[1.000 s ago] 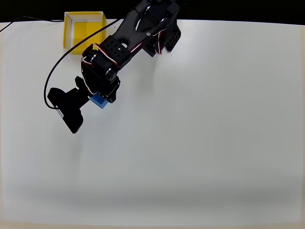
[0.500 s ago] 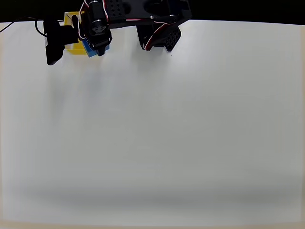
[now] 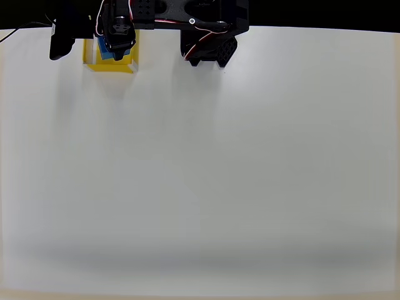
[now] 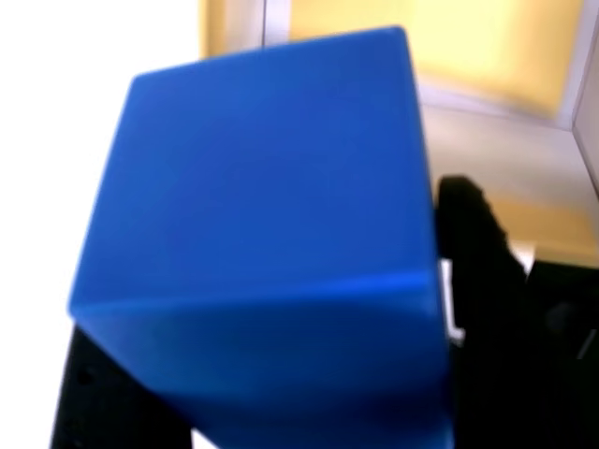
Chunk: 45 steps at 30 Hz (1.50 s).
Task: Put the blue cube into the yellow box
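With the gripper (image 3: 111,49) clamped on the blue cube (image 4: 267,234) over the yellow box (image 3: 128,64), lower it squarely between the walls before letting go.

In the overhead view's upper left, the gripper (image 3: 111,45) is holding the blue cube (image 3: 106,51) over the yellow box (image 3: 112,65) (at the table's (image 3: 219,175) far edge), box walls lying behind the cube in the wrist view.

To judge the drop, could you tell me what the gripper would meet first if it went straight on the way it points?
Probably the floor of the yellow box. The gripper, its jaws shut on the blue cube, points into it, though the remaining depth is unclear.
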{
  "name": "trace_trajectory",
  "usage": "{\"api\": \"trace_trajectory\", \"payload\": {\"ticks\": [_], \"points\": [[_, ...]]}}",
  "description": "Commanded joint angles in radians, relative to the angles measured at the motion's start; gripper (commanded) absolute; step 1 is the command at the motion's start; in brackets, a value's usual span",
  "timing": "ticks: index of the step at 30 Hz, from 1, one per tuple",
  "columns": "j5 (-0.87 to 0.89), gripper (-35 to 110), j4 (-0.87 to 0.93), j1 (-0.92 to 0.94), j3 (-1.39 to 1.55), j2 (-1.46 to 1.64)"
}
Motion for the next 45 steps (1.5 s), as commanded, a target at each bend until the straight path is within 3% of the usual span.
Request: {"api": "trace_trajectory", "payload": {"ticks": [1, 5, 18, 29, 36, 45], "points": [[-0.005, 9, -0.081, 0.029, 0.000, -0.018], [-0.006, 9, -0.189, 0.029, 0.061, -0.057], [-0.046, 10, -0.291, 0.081, 0.210, -0.043], [-0.048, 34, -0.411, 0.144, 0.325, -0.003], [0.018, 37, -0.278, 0.141, 0.262, 0.044], [-0.012, 33, 0.115, 0.140, 0.040, 0.259]]}}
